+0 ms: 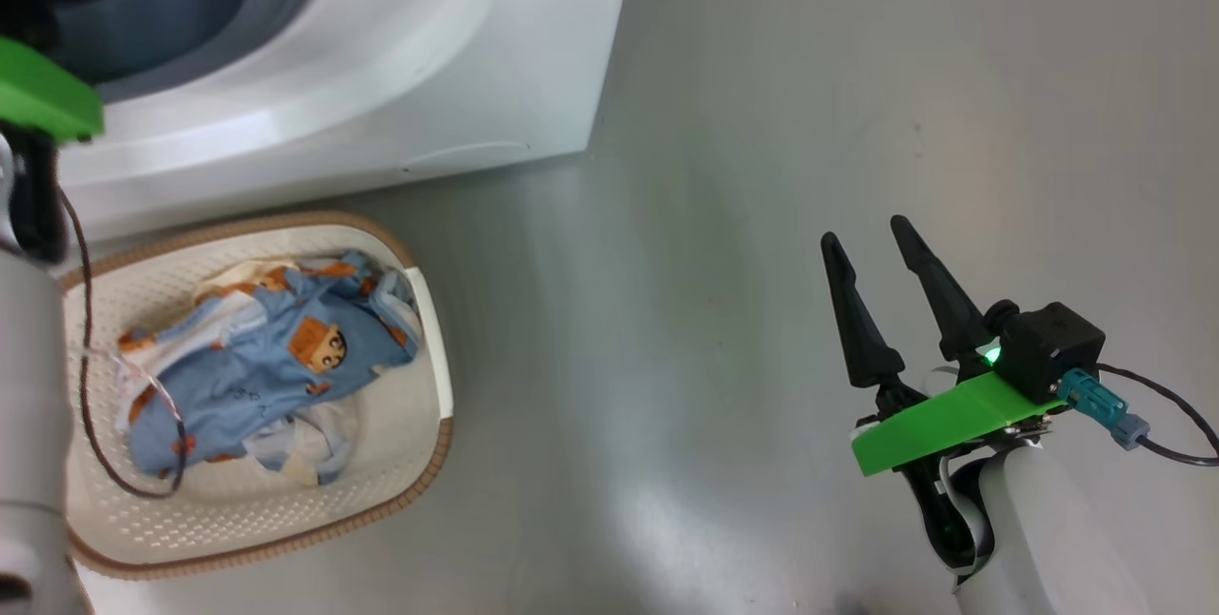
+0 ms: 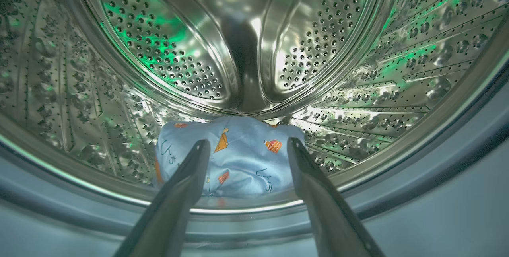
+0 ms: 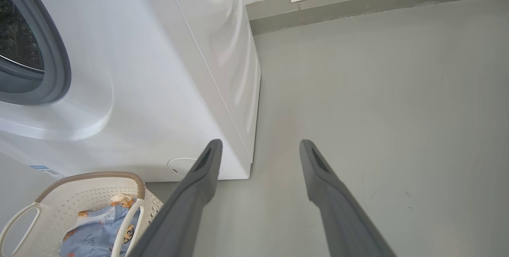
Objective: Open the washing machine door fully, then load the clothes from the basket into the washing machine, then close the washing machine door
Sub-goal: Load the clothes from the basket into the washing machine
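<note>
The left gripper [image 2: 248,141], fingers apart, reaches into the steel drum [image 2: 159,42]. A light blue garment [image 2: 238,161] lies free just beyond its tips. More clothes [image 1: 248,358] wait in the basket [image 1: 433,339] before the washing machine [image 1: 381,72], on the left arm's side. The right gripper [image 1: 863,228], also spread, hangs well right.

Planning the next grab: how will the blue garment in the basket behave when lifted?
Probably floppy: the blue garment lies crumpled in folds, so it should sag and dangle. Likely light, being thin cloth. It may drag along the cream piece lying against it in the basket.
</note>
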`<state>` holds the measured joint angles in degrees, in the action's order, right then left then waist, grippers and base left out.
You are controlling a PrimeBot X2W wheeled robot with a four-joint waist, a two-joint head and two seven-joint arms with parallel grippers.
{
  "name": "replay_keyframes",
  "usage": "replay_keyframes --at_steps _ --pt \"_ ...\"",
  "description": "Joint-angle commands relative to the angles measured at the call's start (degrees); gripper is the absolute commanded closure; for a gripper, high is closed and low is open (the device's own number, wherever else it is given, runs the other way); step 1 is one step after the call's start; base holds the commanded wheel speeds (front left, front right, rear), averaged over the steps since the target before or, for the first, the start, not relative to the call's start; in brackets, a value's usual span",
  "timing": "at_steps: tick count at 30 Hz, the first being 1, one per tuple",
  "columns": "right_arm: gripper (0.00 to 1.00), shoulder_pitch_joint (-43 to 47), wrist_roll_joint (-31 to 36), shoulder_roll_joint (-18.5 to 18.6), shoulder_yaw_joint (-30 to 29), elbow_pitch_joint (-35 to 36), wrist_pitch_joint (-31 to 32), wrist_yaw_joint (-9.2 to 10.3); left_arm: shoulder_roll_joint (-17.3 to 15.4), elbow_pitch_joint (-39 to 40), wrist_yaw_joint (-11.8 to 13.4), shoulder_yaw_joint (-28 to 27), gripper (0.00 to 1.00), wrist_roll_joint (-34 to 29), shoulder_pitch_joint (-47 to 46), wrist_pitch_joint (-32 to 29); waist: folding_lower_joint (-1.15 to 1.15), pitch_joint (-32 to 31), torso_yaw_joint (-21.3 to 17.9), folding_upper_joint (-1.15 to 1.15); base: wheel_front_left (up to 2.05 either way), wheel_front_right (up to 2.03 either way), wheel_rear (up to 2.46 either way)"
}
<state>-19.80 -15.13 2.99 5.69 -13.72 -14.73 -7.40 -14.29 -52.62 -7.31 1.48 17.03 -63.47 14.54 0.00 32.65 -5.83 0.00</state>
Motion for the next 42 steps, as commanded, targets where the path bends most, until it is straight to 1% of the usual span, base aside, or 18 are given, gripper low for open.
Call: replay_keyframes --at_steps 1,3,9,13,22,30,31,37,42 --pt "0.00 1.00 -0.24 -0.12 1.21 0.88 -0.27 -0.09 -2.58 2.38 -0.17 -0.63 0.00 0.39 1.98 0.45 0.00 -1.99 0.84 0.00 0.00 0.00 0.00" --pt "0.00 1.22 -0.06 -0.12 1.29 0.51 -0.27 -0.09 -3.01 4.97 -0.17 0.46 0.00 -0.35 4.43 0.45 0.00 -3.11 1.18 0.00 0.00 0.00 0.00" --pt "0.00 2.34 0.27 -0.12 1.23 -0.43 -0.27 -0.09 -2.98 11.34 -0.17 -1.09 0.00 0.06 11.88 0.45 0.00 -6.85 2.17 0.00 0.00 0.00 0.00" --pt "0.00 3.09 0.27 -0.12 1.00 -0.59 -0.27 -0.09 -2.02 16.84 -0.17 -3.18 0.00 -0.48 17.81 0.45 0.00 -9.09 2.77 0.00 0.00 0.00 0.00" --pt "0.00 4.42 0.19 -0.12 1.42 -0.90 -0.27 -0.09 3.01 30.44 -0.16 -8.64 0.00 -2.48 33.06 0.45 0.00 -13.68 3.50 0.00 0.00 0.00 0.00" --pt "0.00 5.69 2.59 -0.12 2.15 -0.88 -0.27 -0.09 6.75 39.15 -0.16 -10.51 0.00 -6.16 45.01 0.46 0.00 -17.31 3.57 0.00 0.00 0.00 0.00" --pt "0.00 6.17 2.64 -0.12 2.13 -0.97 -0.27 -0.09 7.44 40.61 -0.16 -10.67 0.00 -7.01 47.59 0.46 0.00 -18.27 3.66 0.00 0.00 0.00 0.00" --pt "0.00 7.57 2.55 -0.12 2.08 -1.45 -0.27 -0.09 9.49 44.00 -0.08 -11.03 0.00 -8.37 54.45 0.46 0.00 -21.37 3.95 0.00 0.00 0.00 0.00" --pt "0.00 8.58 2.59 -0.12 1.83 -1.39 -0.27 -0.09 10.30 45.45 0.53 -11.77 0.00 -8.94 58.14 0.46 0.00 -23.19 4.09 0.00 0.00 0.00 0.00"
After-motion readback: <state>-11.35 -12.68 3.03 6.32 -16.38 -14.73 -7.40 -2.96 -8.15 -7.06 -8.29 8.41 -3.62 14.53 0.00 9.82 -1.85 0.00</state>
